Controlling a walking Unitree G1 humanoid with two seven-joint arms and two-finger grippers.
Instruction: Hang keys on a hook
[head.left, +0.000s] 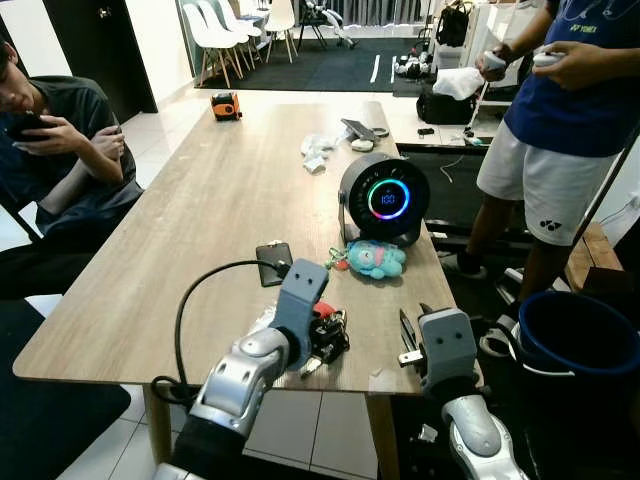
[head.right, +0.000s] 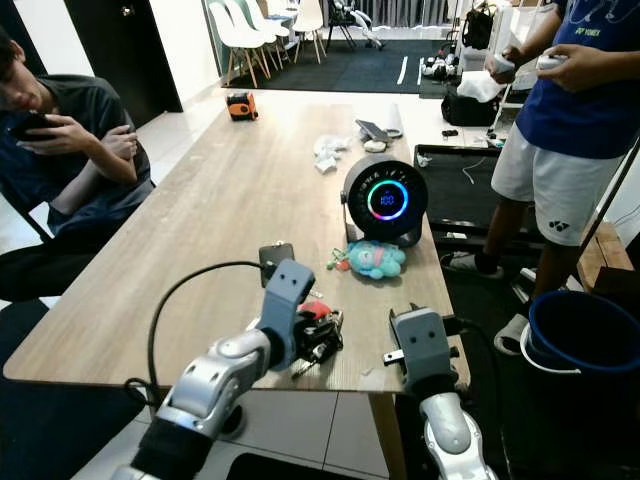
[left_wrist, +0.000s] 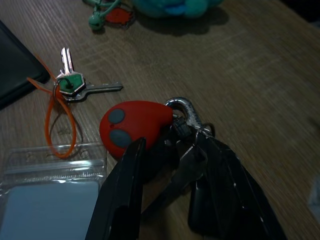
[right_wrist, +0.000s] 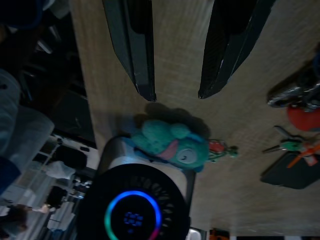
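A bunch of dark keys with a red heart-shaped fob and a silver carabiner lies on the wooden table near its front edge. My left gripper is down at the bunch, open, one black finger on each side of the dark keys. In the eye views the bunch sits right at the left gripper's tips. My right gripper hovers open over the table's front right corner, nothing between its fingers.
A small green-headed key on an orange cord and a clear badge holder lie beside the bunch. Behind are a teal plush, a round black device with a glowing ring and a black phone. A seated person is left; a standing person and blue bucket are right.
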